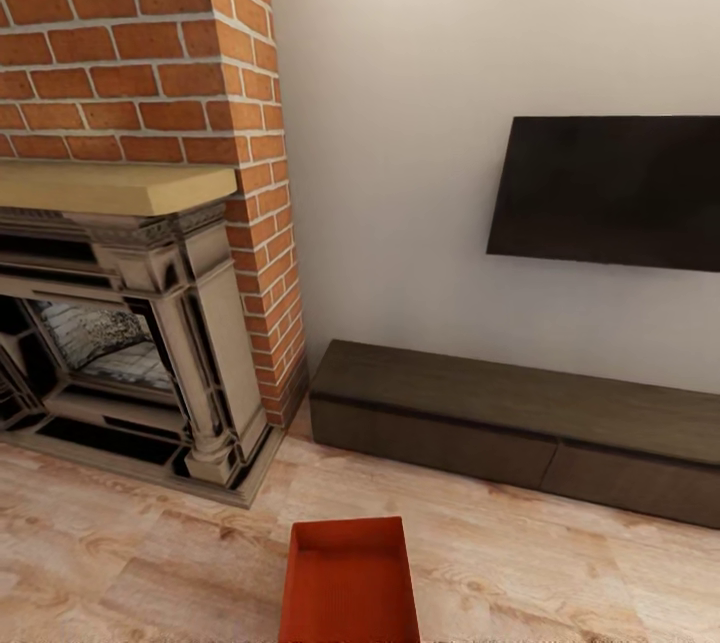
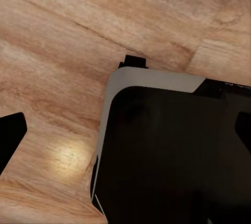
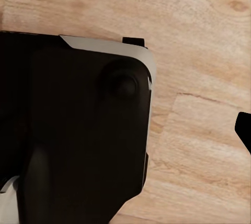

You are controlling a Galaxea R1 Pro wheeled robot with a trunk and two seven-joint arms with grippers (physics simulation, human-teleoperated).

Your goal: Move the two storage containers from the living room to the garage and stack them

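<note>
The room is the largest thing here: a plain pale wall (image 1: 420, 123) meets a rough red brick chimney wall (image 1: 130, 43), with a carved stone fireplace (image 1: 150, 343) under a smooth wooden mantel (image 1: 110, 185). A flat black television (image 1: 610, 191) hangs above a long, low dark cabinet (image 1: 520, 413), placed for viewing. The floor (image 1: 130, 563) is light wood planks with visible grain. One storage box (image 1: 350, 578), red-orange with thin low walls and a flat bottom, sits on the floor just ahead of the robot, likely awaiting pickup. Both wrist views look down past the robot's black, grey-edged base (image 2: 167, 150); whether either hand is wide or narrow I cannot tell.
</note>
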